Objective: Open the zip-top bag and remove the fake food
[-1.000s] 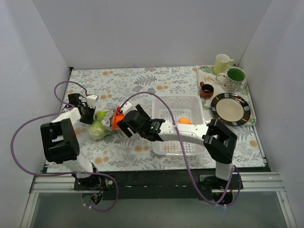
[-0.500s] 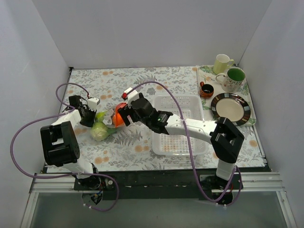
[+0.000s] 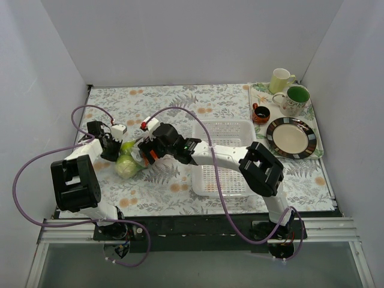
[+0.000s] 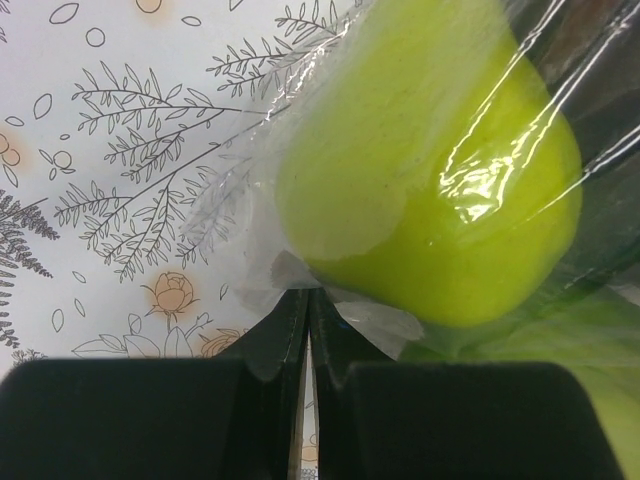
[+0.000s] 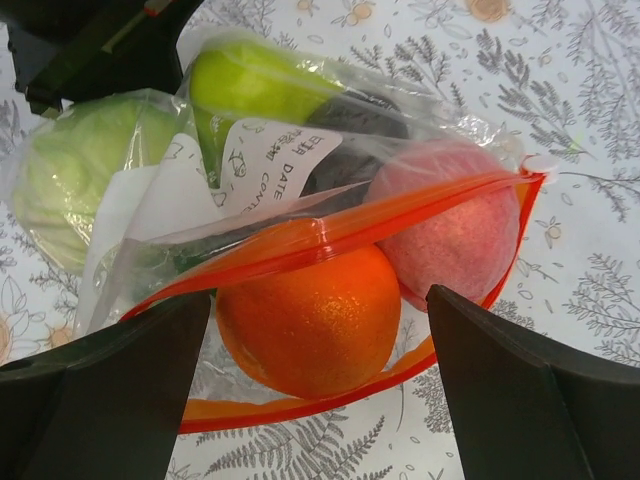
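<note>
The zip-top bag point(image 5: 300, 235) lies on the floral mat, its red-orange zip strip parted into an open loop. In its mouth sit an orange point(image 5: 310, 315) and a peach-red fruit point(image 5: 455, 235). Deeper in are a light green fruit point(image 5: 250, 85), a dark purple piece point(image 5: 355, 120) and a pale green cabbage point(image 5: 70, 170). My right gripper point(image 5: 318, 300) is open, its fingers either side of the orange at the mouth. My left gripper point(image 4: 308, 297) is shut on the bag's clear far corner, next to the green fruit point(image 4: 430, 170). In the top view the bag point(image 3: 127, 163) lies between the left gripper point(image 3: 113, 150) and the right gripper point(image 3: 146, 153).
A white perforated basket point(image 3: 223, 129) stands right of the bag, with my right arm lying across it. A tray at the back right holds cups point(image 3: 292, 99) and a striped plate point(image 3: 291, 137). White walls close in three sides.
My right gripper has swung left and turned, from beside the basket to the bag's open mouth. The left gripper has held its place on the bag's corner.
</note>
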Available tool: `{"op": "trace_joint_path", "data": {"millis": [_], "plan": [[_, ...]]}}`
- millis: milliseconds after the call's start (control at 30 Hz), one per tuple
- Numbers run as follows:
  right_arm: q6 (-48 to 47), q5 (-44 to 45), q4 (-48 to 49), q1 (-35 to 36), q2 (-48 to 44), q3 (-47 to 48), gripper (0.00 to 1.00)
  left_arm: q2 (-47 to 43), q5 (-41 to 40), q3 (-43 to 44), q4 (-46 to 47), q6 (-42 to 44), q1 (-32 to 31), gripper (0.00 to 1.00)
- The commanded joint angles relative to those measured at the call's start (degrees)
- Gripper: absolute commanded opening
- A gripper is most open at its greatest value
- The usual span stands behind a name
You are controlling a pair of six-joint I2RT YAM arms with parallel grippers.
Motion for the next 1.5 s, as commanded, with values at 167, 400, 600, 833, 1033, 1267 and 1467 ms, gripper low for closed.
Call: {"op": "trace_joint_path", "data": {"millis": [167,400,600,833,1033,1267,1467], "plan": [[2.3,-7.5,5.1,1.3,-1.3,-6.7,0.98,-2.5,0.2,0.3,-1.7,0.5,-0.4,0.00],[5.2,-9.9,9.2,1.7,-4.0,-13.8,0.95,-2.8,0.7,0.6,-2.1,0.6,-0.7,0.00],[4.6,-5.5,11.5,2.8,-8.0,-16.7,0.75,-3.5,0.8,0.8,-2.5,0.5,-1.0,0.00],[1.0,1.3,4.4,4.3,-18.4,-17.1,0.61,-3.6,0.3,-0.5,-1.9,1.5,-1.1,0.00],[0.6,13.1,-2.0,5.1,-29.2,-22.1,0.54,-3.7,0.6,-0.8,-1.6,1.5,-1.1,0.00],[3.9,26.4,-7.2,-4.0,-40.6,-34.2,0.35,-4.0,0.6,-0.1,-2.1,1.9,-1.2,0.00],[5.4,24.0,-10.8,-13.9,-39.5,-35.3,0.31,-4.3,1.1,0.2,-2.6,1.6,-1.8,0.00]]}}
